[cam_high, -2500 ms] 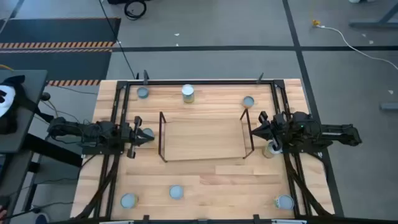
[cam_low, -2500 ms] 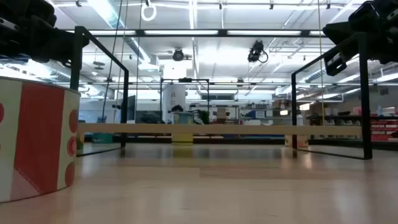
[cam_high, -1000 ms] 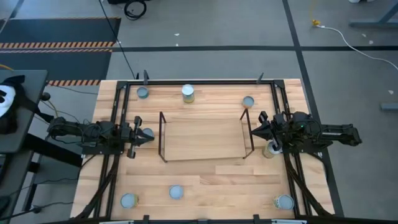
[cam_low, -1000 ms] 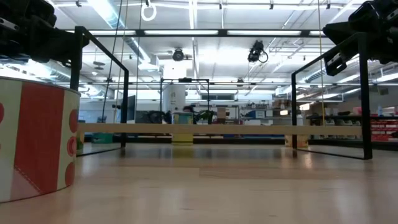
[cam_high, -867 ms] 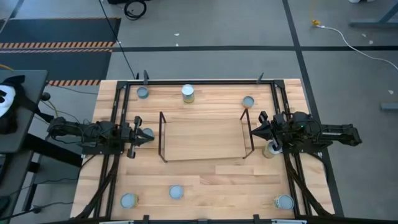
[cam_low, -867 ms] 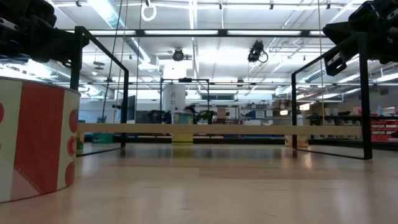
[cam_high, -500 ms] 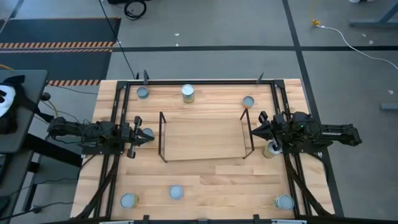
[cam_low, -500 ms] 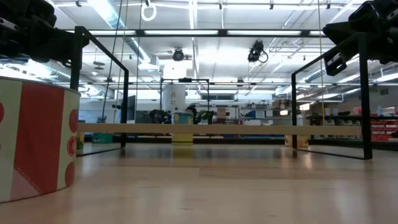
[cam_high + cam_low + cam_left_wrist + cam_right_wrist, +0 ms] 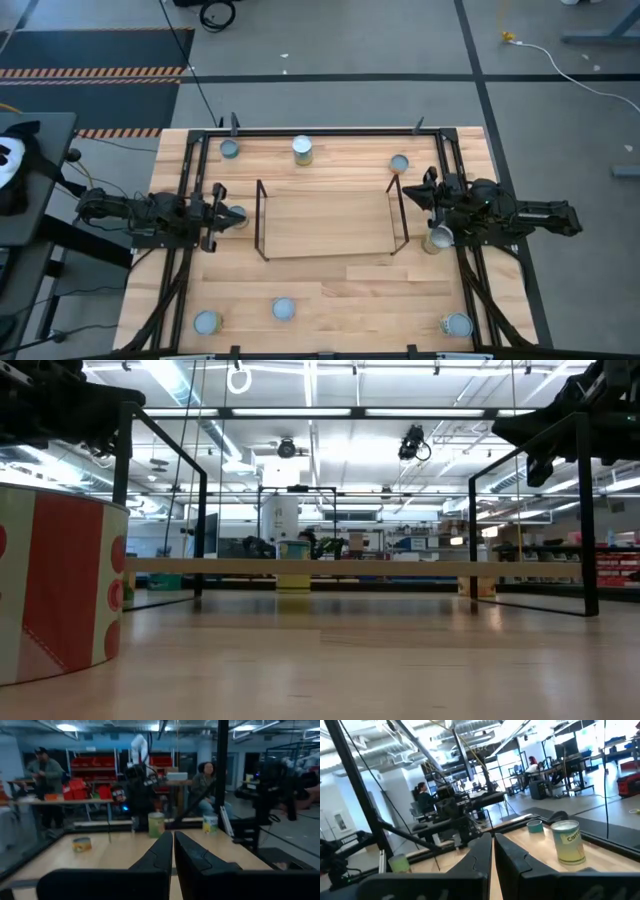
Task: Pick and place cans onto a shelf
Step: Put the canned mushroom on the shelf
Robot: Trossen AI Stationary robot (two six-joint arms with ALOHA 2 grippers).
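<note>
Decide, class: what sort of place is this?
Probably a robotics lab or workshop: a wooden table with two robot arms, red parts bins on shelving behind, and people at workbenches.

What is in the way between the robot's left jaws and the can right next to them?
Nothing visible. From above, the left gripper hangs shut just beside the nearest can, with no other thing between them. The shelf stands on that can's far side.
</note>
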